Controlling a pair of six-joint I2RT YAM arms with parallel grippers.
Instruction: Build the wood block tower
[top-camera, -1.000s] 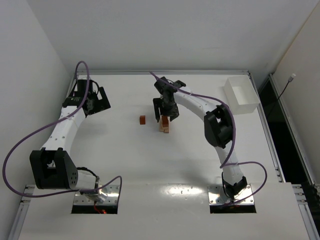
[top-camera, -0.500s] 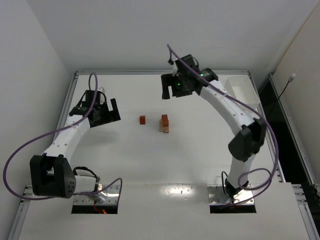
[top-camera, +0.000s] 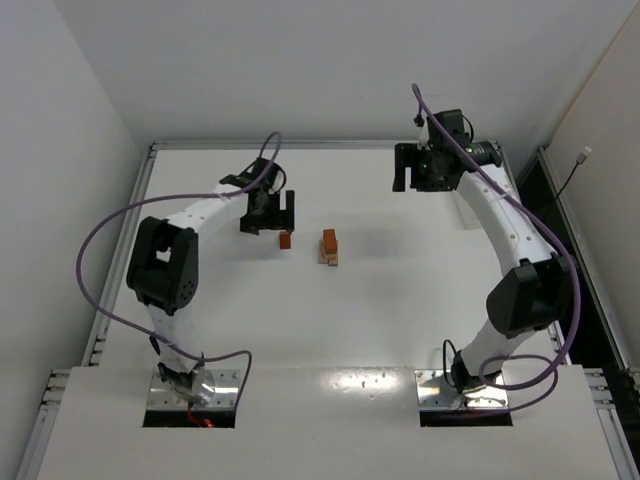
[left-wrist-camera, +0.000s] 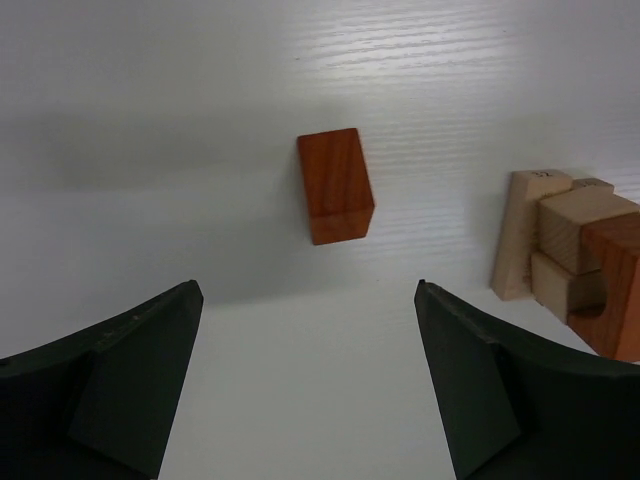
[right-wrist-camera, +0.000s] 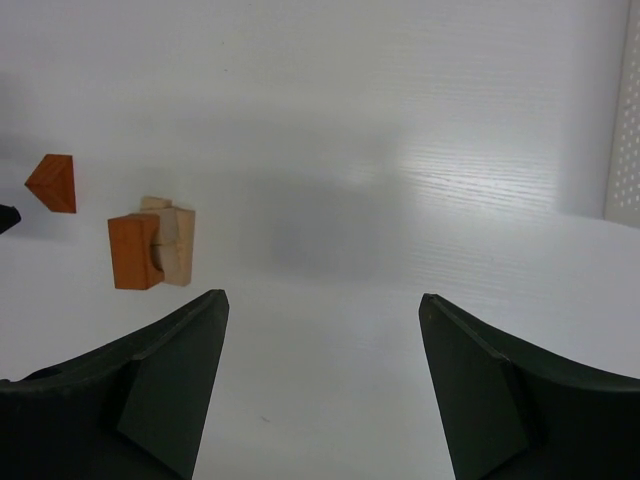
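The wood block tower (top-camera: 329, 246) stands mid-table: pale tan planks with a reddish-brown piece on top. It also shows in the left wrist view (left-wrist-camera: 570, 260) and the right wrist view (right-wrist-camera: 150, 248). A loose reddish-brown block (top-camera: 285, 240) lies just left of it, seen close in the left wrist view (left-wrist-camera: 335, 185) and small in the right wrist view (right-wrist-camera: 53, 183). My left gripper (top-camera: 270, 212) is open and empty, hovering just behind and left of the loose block. My right gripper (top-camera: 420, 168) is open and empty, high at the back right, well away from the tower.
A white rectangular tray (top-camera: 483, 190) sits at the back right, partly behind my right arm; its edge shows in the right wrist view (right-wrist-camera: 628, 120). White walls close the table at left, back and right.
My left gripper has swung right across the table to the loose block. My right gripper has left the tower and pulled up and away to the back right.
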